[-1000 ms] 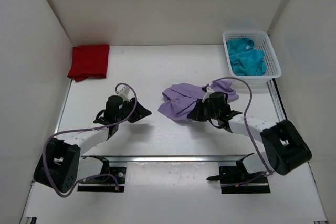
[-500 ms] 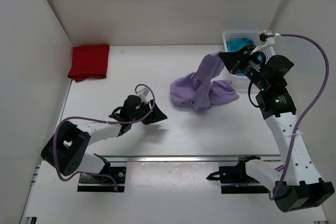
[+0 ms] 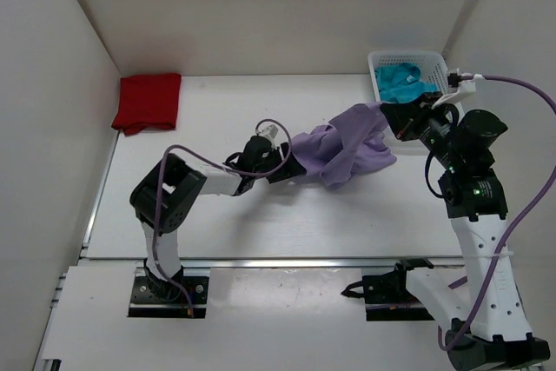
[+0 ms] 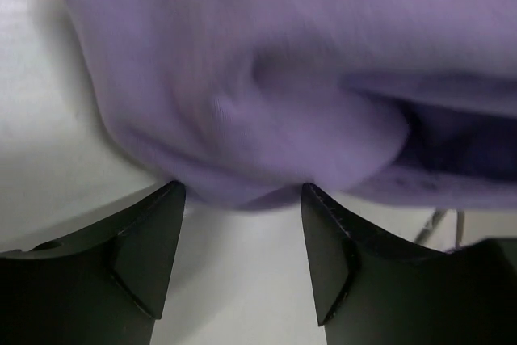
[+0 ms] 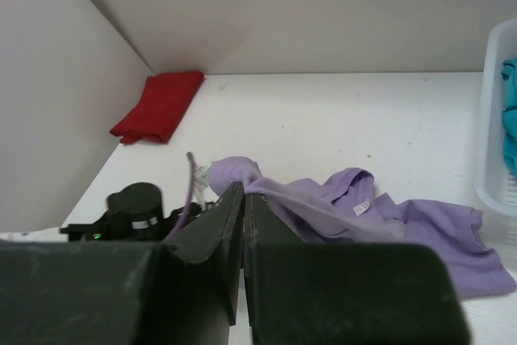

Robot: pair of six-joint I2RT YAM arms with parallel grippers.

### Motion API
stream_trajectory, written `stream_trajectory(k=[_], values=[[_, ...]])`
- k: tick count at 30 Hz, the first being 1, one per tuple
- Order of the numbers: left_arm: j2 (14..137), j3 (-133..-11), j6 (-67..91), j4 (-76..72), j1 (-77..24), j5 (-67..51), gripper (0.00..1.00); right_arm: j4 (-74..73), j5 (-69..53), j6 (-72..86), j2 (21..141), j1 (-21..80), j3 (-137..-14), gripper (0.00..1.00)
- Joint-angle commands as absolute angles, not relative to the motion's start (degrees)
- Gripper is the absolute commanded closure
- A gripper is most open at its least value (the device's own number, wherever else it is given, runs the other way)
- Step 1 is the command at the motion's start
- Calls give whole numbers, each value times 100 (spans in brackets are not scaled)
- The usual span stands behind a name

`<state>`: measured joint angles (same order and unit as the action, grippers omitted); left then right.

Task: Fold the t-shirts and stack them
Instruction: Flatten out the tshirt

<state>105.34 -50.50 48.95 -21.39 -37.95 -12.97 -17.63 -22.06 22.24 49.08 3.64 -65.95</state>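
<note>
My workcell, fixed parts only.
- Table (image 3: 243,119): matte white top, meeting panels on three sides.
- Back wall (image 3: 261,15), 12 o'clock: plain white panel.
- Left wall (image 3: 43,128), 9 o'clock, and right wall (image 3: 512,41), 3 o'clock: the same white.
- Aluminium rail (image 3: 287,261), 6 o'clock: runs across the table's near edge.
- Light: even and diffuse, with soft shadows.

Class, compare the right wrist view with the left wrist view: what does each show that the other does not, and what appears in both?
Only the right wrist view shows the folded red t-shirt in the far corner, the white basket with teal cloth inside, and the right pincer shut on the lavender t-shirt. Only the left wrist view shows the left pincer, open, with its tips at that shirt's lower edge. Both views show the lavender t-shirt and the white table.
</note>
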Motion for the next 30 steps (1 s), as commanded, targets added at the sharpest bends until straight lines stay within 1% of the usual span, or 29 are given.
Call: stream_trajectory(k=[1,2,3,4,5,6,7,10,12,16,18,20,22,24,25,26,28,30], values=[[10975,-5597,4834,-2092,-3859,-827,31,-1679,-2277,2153,4869,456,-6680,100],[11143,-5747,4877,-2074,-3806,-844,46,-1705,-2250,2101,4913,466,-6688,100],[11197,-5765,4974,-2248,-3788,-879,57,-1670,-2250,2083,4904,518,-6697,100],[11206,-5844,5036,-2346,-3727,-949,76,-1670,-2233,2092,4948,562,-6697,100],[11128,-5940,5106,-2373,-3692,-897,87,-1679,-2267,2092,4948,589,-6706,100],[11066,-5985,5002,-2260,-3657,-853,92,-1705,-2250,2092,4948,641,-6697,100],[10857,-6090,4923,-2163,-3656,-661,99,-1696,-2198,2074,4966,668,-6715,100],[10154,-6179,4615,-1872,-3481,-484,100,-1661,-2197,2083,4974,817,-6741,100],[9731,-6117,4623,-1802,-3192,-509,100,-1609,-2197,2118,4992,861,-6794,100],[8755,-6424,4632,-1198,-2567,-1037,100,-1626,-2162,2083,5053,1071,-7214,100],[8290,-7115,4483,-689,-2164,-1212,100,-1696,-2110,1996,5176,1117,-7644,100],[8078,-7748,4334,-91,-1883,-1352,100,-1670,-2153,1899,5264,1152,-7943,100],[8007,-8339,4298,261,-1470,-1607,100,-1539,-2433,1960,5308,1030,-8235,100],[8077,-9180,4228,674,-1188,-1792,100,-1337,-3090,2161,5353,801,-8376,100],[8121,-9533,4123,946,-1039,-1897,100,-1240,-3477,2301,5318,626,-8315,100],[8147,-9701,4035,1245,-941,-1951,100,-1161,-3611,2425,5283,485,-8210,100],[8183,-10036,3868,1553,-687,-2083,99,-950,-3989,2593,5011,343,-7562,100],[8034,-9767,3753,1591,-624,-2092,97,-967,-3894,2601,4739,238,-6851,100]])
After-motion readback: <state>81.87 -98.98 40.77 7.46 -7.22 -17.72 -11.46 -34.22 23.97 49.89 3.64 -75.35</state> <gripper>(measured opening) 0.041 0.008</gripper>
